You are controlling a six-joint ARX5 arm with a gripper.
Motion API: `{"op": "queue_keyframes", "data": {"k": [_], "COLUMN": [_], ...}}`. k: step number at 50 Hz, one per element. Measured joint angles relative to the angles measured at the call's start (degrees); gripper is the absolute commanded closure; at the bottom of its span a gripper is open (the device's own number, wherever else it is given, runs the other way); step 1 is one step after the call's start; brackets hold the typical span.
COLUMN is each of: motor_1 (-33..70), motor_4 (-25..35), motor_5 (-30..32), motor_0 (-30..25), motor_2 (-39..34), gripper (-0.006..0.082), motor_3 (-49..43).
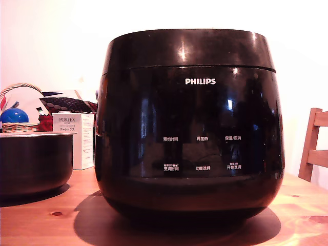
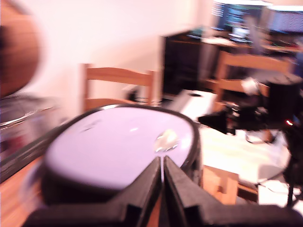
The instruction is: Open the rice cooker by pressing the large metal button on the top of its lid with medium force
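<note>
Rice cooker (image 1: 188, 128), glossy black, PHILIPS logo on front, stands mid-frame on the wooden table (image 1: 46, 220) and fills most of the exterior view. Arm not visible there.

Exterior view, left to right: dark matte pot (image 1: 33, 161) at the left edge; white box (image 1: 77, 138) behind it; cooker; wooden chair (image 1: 313, 146) at the right edge.

Lid (image 1: 187, 48) is down, seam line closed all round.

Wrist view (blurred): lid top reads pale under glare; a shiny metal button (image 2: 165, 140) sits on it, just beyond the fingertips. Gripper (image 2: 162, 172) is clenched, fingers pressed together, nothing between them. Contact with the button: cannot tell.

Handling judgement: body looks heavy and rigid, unlikely to slide under a downward push. Gloss suggests a slippery surface, so no grasp is wanted. Press squarely on the button centre with the closed tips; an off-centre push may skid. Lid likely springs up.
</note>
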Motion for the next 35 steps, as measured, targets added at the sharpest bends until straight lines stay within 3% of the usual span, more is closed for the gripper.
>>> {"op": "queue_keyframes", "data": {"k": [8, 17, 35], "motor_1": [7.56, 15.32, 27.32], "motor_4": [-4.68, -9.4, -12.13], "motor_5": [0.28, 4.7, 7.37], "motor_0": [-7.82, -14.21, -18.21], "motor_2": [2.27, 5.57, 10.54], "gripper": [0.0791, 0.0791, 0.0791], "motor_3": [5.99, 10.43, 11.52]}}
